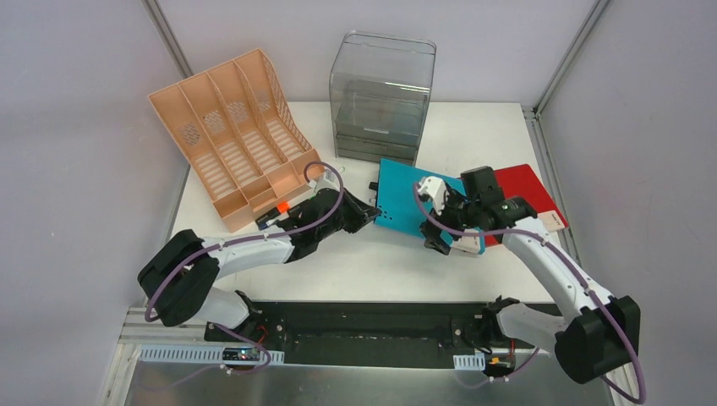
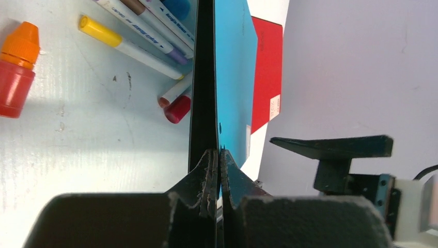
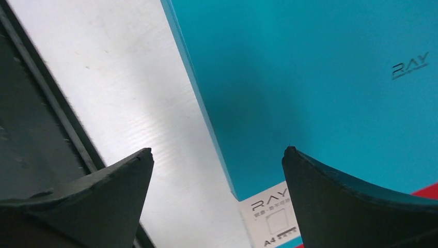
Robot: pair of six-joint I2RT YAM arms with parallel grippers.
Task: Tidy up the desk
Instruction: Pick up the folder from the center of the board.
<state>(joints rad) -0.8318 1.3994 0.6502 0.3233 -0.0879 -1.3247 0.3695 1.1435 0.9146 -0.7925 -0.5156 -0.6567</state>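
The desk [image 1: 363, 272] lies under both arms with the blue folder [image 1: 402, 201] tilted up over its middle; the left gripper [image 1: 370, 211] pinches its left edge tight, the right gripper [image 1: 444, 218] hangs wide open over its right end, and the rack [image 1: 228, 139] stands nearer the left arm

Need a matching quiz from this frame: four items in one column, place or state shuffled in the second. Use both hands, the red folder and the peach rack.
Column 1
1. left hand
2. right hand
3. red folder
4. peach rack

Column 2
A. far-left corner of the desk
B. open, over the teal folder
C. right side of the desk
D. shut on the teal folder's edge

Pairs: 1-D, 2-B, 3-C, 4-A
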